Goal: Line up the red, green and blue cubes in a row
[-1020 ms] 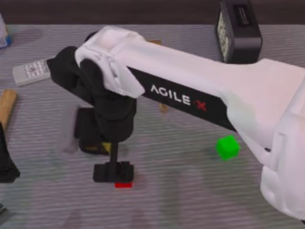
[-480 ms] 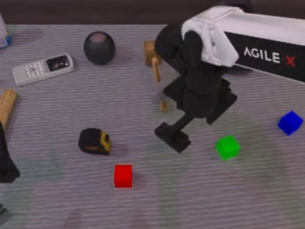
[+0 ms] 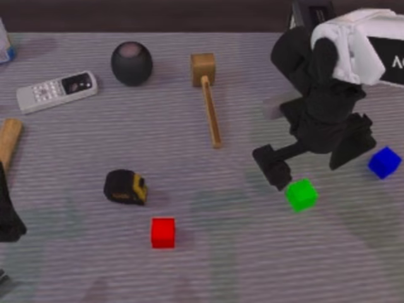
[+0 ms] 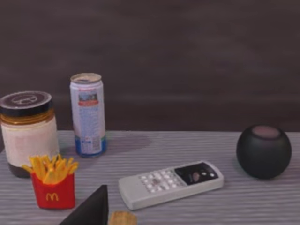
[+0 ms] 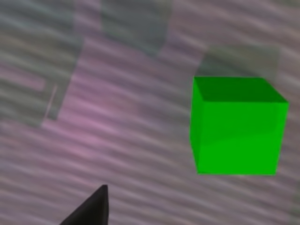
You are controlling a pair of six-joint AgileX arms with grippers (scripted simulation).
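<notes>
The red cube [image 3: 163, 232] lies alone on the mat at front centre. To its right, a little farther back, is the green cube [image 3: 301, 194], and the blue cube [image 3: 384, 162] sits near the right edge. My right gripper [image 3: 276, 167] hovers open and empty just behind and to the left of the green cube. In the right wrist view the green cube [image 5: 236, 126] sits large at the right, beside one dark fingertip [image 5: 96, 206]. My left arm [image 3: 7, 218] is parked at the left edge; its wrist view shows one fingertip [image 4: 93, 208].
A black-and-yellow tape measure [image 3: 125, 187] lies behind and left of the red cube. A wooden mallet [image 3: 208, 95], a dark round speaker [image 3: 131, 63] and a remote [image 3: 57, 91] lie farther back. A can [image 4: 88, 115], a jar [image 4: 27, 131] and fries [image 4: 51, 185] stand at the far left.
My right gripper has let go of the red cube, risen and swung right across the table until it is next to the green cube. The red cube stays where it was set.
</notes>
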